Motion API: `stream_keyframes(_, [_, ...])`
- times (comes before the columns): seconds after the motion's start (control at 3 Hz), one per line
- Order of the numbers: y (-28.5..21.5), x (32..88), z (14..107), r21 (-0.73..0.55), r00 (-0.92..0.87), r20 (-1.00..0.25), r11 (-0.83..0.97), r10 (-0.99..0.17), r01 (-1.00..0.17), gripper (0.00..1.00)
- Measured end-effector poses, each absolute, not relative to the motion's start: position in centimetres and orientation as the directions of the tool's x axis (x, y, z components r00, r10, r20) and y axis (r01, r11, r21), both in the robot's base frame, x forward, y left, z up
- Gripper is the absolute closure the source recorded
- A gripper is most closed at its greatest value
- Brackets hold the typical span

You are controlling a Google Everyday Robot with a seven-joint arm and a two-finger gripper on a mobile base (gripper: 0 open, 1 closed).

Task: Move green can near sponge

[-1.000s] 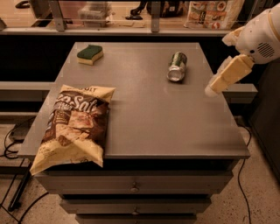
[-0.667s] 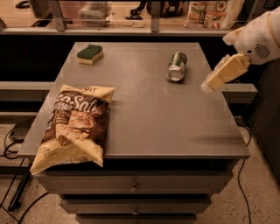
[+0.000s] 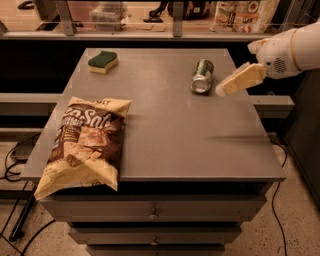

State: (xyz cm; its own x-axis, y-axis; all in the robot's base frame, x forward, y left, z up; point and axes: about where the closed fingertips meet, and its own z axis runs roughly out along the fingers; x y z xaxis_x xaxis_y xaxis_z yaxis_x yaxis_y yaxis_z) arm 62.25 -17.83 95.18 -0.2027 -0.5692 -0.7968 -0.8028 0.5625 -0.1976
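Observation:
The green can [image 3: 201,75] lies on its side on the grey table top [image 3: 170,125], toward the back right, its silver end facing me. The sponge [image 3: 102,61], dark green over pale yellow, sits at the table's back left, well apart from the can. My gripper [image 3: 222,89] reaches in from the right on a white arm [image 3: 287,50]. Its pale fingertip hangs just right of the can, a small gap away, above the table top.
A large brown chip bag [image 3: 85,145] lies at the table's front left, overhanging the edge. Drawers [image 3: 152,216] sit below the table front. A shelf with packages [image 3: 240,15] runs behind the table.
My gripper has moved left and slightly down toward the can. The can, sponge and chip bag have not moved.

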Motion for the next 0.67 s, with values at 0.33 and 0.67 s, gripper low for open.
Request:
stream_keyframes(0.33, [-17.0,64.6,93.4,-0.168,-0.216,-0.837,0.612,-0.503,-0.773,0.00])
stream_keyframes(0.67, [-16.1,66.8,91.6,-0.138,-0.236,-0.863,0.658,-0.447,-0.741,0.00])
